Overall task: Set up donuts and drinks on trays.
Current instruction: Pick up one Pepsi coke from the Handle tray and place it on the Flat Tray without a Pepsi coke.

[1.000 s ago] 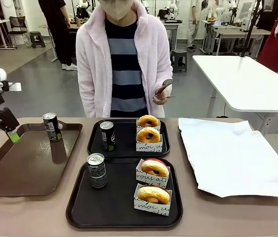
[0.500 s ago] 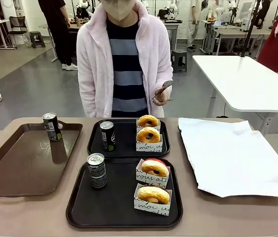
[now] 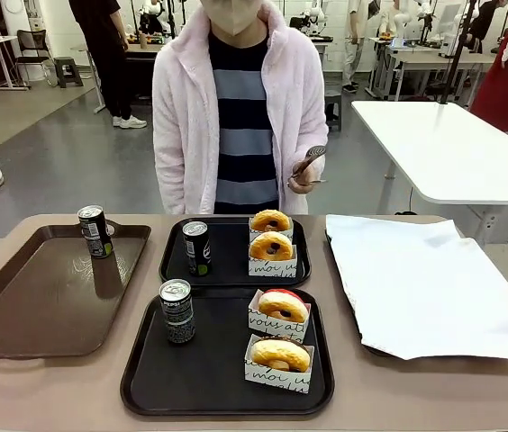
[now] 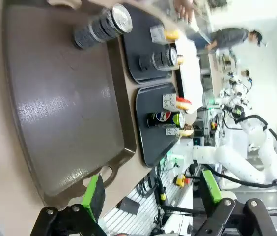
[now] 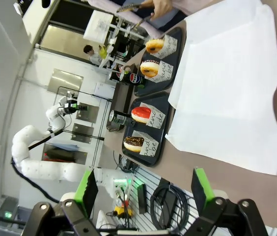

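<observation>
Trays occupied the front view: 2 black trays sat one behind the other at table centre. The near black tray (image 3: 218,378) held 1 Pepsi can (image 3: 177,311) upright at its left and 2 sleeved donuts at its right, a red-glazed donut (image 3: 282,306) behind a chocolate-glazed donut (image 3: 280,355). The far black tray (image 3: 231,265) held 1 dark can (image 3: 197,247) at its left and 2 sleeved donuts, stacked closely front to back (image 3: 271,245). A brown tray (image 3: 47,297) lay to the left, with 1 can (image 3: 95,231) upright in its far right corner. A white-paper-lined tray (image 3: 425,279) lay to the right. A person in a pink jacket stood at the far side, with tongs (image 3: 309,158) in one hand (image 3: 301,183).

In the left wrist view, the left gripper (image 4: 151,194) stood with its green pads spread wide apart and nothing between them, above the near edge of the brown tray (image 4: 65,108). The view was rolled; the cans and both black trays appeared beyond.

In the right wrist view, the right gripper (image 5: 143,188) also stood spread wide and empty, off the table's edge beside the white paper (image 5: 227,83). Both black trays with their donuts appeared to the left of the paper.
</observation>
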Robot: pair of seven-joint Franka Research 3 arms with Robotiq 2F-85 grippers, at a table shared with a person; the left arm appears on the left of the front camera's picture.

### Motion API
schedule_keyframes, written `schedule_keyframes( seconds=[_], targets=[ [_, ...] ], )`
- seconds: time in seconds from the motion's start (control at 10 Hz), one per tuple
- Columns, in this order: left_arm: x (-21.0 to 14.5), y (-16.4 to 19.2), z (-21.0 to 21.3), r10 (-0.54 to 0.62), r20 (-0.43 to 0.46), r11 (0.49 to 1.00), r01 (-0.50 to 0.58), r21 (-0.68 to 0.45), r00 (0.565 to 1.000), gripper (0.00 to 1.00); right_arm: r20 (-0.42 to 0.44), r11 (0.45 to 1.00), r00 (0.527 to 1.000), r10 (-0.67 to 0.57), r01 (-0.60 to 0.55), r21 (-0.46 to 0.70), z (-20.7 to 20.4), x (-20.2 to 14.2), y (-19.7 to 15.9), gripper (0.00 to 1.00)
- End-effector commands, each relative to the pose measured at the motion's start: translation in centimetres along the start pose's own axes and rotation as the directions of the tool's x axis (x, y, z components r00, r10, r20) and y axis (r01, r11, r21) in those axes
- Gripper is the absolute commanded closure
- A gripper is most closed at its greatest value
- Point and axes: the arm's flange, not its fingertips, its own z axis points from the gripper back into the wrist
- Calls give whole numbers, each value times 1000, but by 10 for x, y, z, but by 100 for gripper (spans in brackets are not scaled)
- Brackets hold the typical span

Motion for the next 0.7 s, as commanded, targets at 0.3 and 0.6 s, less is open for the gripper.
schedule_keyframes(
  seconds=[0.3,0.6],
  targets=[
    [-11,24,42,16,90,994,-5,-113,996,0,8,1000,1000,14,-14,18,0,1,-1,0],
    [-14,20,31,38,73,998,-34,-55,997,0,8,1000,1000,14,-14,18,0,1,-1,0]
  ],
)
